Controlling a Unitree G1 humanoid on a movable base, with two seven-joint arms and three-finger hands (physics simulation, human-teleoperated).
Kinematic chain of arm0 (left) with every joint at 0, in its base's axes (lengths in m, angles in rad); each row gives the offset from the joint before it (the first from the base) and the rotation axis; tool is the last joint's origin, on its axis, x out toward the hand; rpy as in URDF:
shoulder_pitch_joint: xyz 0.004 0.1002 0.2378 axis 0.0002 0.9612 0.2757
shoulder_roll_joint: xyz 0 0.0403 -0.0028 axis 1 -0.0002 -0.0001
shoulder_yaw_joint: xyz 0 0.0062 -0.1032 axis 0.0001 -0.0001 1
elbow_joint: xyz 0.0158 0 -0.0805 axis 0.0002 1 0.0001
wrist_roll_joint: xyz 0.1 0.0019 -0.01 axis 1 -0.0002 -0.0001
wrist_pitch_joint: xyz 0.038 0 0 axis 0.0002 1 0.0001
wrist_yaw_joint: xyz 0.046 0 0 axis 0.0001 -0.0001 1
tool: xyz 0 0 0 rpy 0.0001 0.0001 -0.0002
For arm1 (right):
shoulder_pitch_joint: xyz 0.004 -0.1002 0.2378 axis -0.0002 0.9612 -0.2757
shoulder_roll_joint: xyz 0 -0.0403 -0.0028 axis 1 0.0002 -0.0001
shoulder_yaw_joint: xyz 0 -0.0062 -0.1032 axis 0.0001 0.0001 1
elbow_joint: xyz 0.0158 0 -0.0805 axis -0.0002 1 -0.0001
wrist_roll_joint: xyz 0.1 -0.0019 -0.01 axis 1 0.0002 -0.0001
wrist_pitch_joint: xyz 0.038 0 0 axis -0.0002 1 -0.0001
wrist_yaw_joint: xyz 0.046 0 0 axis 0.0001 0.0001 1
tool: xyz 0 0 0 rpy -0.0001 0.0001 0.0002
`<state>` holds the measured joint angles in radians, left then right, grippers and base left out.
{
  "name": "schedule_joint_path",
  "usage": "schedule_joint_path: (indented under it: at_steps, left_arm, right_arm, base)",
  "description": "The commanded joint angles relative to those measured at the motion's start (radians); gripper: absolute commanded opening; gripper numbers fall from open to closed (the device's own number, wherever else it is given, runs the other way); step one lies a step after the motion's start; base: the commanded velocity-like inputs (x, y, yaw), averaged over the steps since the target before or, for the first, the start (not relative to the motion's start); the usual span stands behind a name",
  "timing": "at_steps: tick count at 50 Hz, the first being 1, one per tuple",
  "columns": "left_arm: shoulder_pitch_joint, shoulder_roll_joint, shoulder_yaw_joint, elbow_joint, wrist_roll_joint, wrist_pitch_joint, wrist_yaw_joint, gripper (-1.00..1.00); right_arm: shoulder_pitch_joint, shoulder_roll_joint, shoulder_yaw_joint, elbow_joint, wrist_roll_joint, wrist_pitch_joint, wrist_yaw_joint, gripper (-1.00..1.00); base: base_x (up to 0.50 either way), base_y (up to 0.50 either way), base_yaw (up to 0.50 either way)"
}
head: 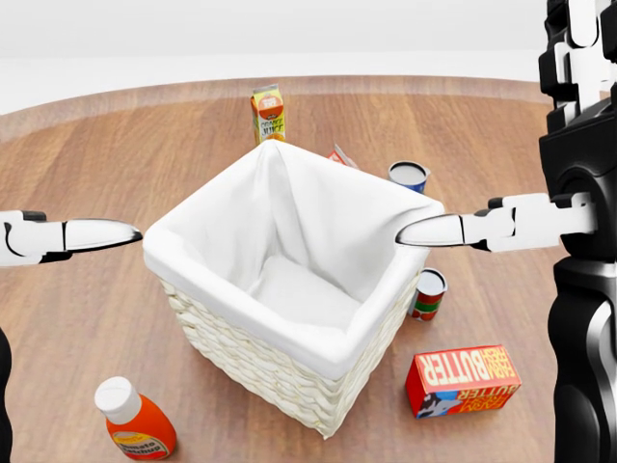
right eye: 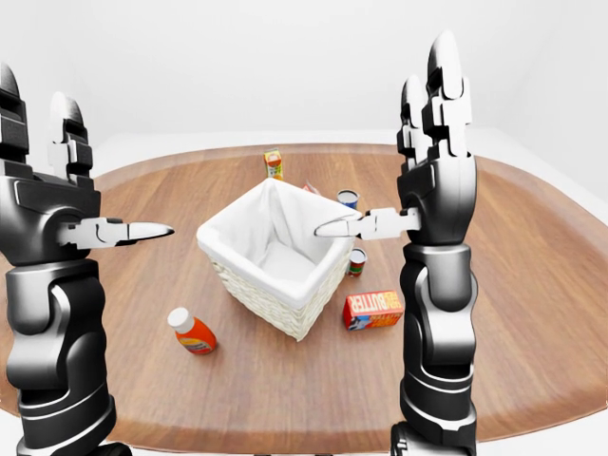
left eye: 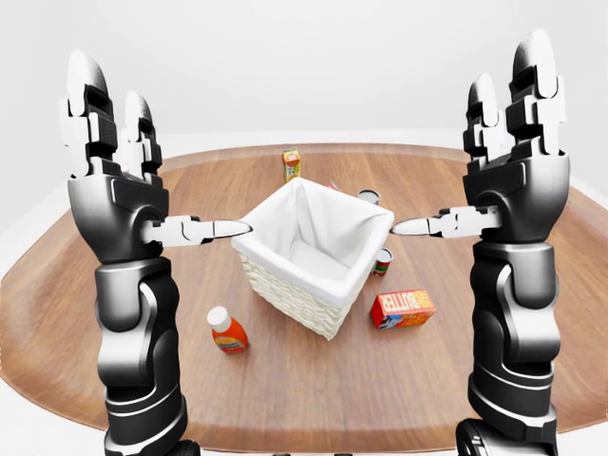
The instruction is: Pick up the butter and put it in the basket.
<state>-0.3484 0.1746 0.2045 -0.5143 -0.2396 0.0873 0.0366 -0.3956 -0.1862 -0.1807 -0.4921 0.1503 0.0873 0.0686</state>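
In the left-eye view nothing of the task is done: the butter (left eye: pixel 403 309) lies on the bench (left eye: pixel 313 389), just right of the basket (left eye: pixel 313 256) and untouched, so the reach, grasp, lift and drop are all left. The left hand (left eye: pixel 128 180) and right hand (left eye: pixel 513 161) are both raised upright, well above the bench, fingers spread and empty, each thumb pointing in toward the basket. In the head view I count one basket with nothing visible inside its white liner, one butter box (head: pixel 463 380) at lower right, one ketchup bottle (head: pixel 135 421) at lower left, one juice carton (head: pixel 269 114) at top, two cans (head: pixel 408 176) (head: pixel 427 293) right of the basket, and a small packet (head: pixel 339 156) peeking behind its rim. The right-eye view shows the same count, with the butter (right eye: pixel 373 309) nearest the right arm, so that hand looks the likelier one to take it.
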Motion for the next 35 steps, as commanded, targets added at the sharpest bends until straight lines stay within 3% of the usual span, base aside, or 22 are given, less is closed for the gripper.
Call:
schedule_joint_path:
  at_steps: [1, 23, 35]
  left_arm:
    - [0.005, 0.001, 0.004, -0.002, -0.006, 0.0, 0.001, 1.0]
    - [0.014, 0.002, 0.012, 0.0, -0.016, 0.0, 0.001, 1.0]
    - [0.02, 0.005, 0.016, -0.003, -0.024, 0.0, 0.002, 1.0]
  right_arm:
    - [0.011, 0.004, -0.002, -0.005, 0.004, 0.0, 0.0, 1.0]
    - [0.033, 0.007, -0.002, -0.018, 0.002, 0.0, 0.005, 1.0]
    - [0.105, -0.022, -0.045, -0.117, -0.002, 0.0, 0.085, 1.0]
  base:
    - [0.03, 0.0, 0.0]
    - [0.06, 0.0, 0.0]
    - [0.0, 0.0, 0.0]
